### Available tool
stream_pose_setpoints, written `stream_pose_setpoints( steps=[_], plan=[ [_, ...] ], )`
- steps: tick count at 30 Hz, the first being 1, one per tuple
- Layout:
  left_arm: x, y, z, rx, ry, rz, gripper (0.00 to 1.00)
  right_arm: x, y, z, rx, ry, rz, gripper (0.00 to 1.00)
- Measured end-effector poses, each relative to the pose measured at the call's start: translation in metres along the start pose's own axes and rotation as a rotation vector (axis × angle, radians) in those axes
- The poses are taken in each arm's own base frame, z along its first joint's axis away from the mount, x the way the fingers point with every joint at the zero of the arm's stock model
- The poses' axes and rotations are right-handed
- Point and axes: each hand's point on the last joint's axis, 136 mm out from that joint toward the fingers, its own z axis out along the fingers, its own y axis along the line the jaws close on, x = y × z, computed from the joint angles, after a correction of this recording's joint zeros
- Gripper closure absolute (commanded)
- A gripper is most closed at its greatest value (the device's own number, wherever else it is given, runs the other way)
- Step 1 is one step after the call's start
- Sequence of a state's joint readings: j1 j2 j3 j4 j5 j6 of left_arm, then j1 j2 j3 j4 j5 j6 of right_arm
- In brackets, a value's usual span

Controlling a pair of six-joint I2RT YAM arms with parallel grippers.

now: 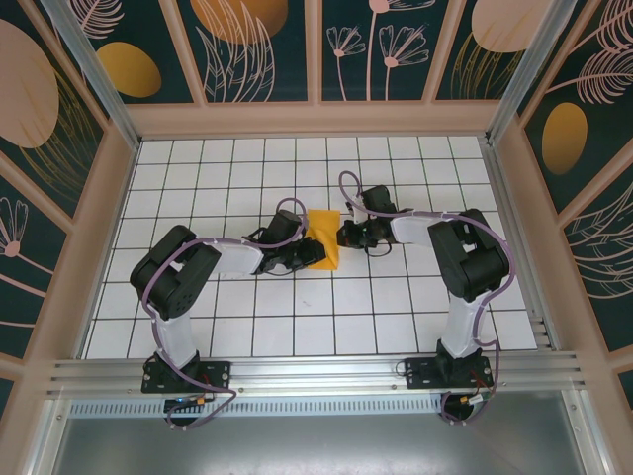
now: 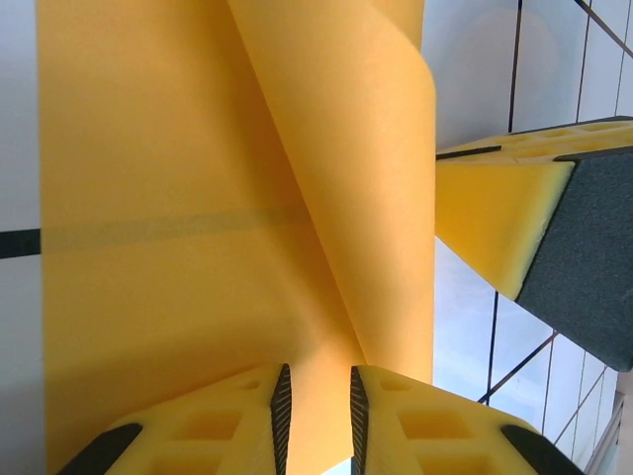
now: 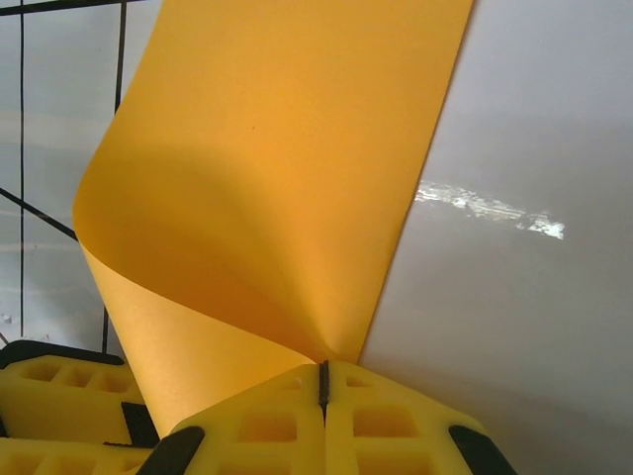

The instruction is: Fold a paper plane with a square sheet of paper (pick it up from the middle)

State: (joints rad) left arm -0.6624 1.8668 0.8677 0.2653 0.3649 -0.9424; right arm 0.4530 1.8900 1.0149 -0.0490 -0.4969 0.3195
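Two edge spots on the sheet [image 1: 322,237], seemingly light, floppy and easily creased, are being taken: the right tool [image 3: 323,381] is pinching it tight, while the left tool [image 2: 316,401] is straddling it, narrowly parted.

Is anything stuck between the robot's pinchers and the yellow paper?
Nothing visible. The right gripper pinches the square sheet of paper directly, and the sheet runs between the fingers of the left gripper.

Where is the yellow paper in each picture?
Top view: paper in the middle of the grid table.
Left wrist view: paper covers the left and centre, curling over.
Right wrist view: paper rises from the right gripper, which pinches it.
Shared landmark: the grid table, white with black lines, lies under it.
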Motion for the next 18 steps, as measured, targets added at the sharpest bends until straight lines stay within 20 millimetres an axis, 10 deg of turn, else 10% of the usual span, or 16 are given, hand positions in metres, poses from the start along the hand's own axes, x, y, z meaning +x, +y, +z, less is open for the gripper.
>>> stream_pose_setpoints(
  steps=[18],
  plan=[
    [0.0002,0.0013,0.0,-0.006,0.0,0.005,0.78,-0.0068,0.0041,-0.0014,-0.008,-0.014,-0.009,0.97]
  ],
)
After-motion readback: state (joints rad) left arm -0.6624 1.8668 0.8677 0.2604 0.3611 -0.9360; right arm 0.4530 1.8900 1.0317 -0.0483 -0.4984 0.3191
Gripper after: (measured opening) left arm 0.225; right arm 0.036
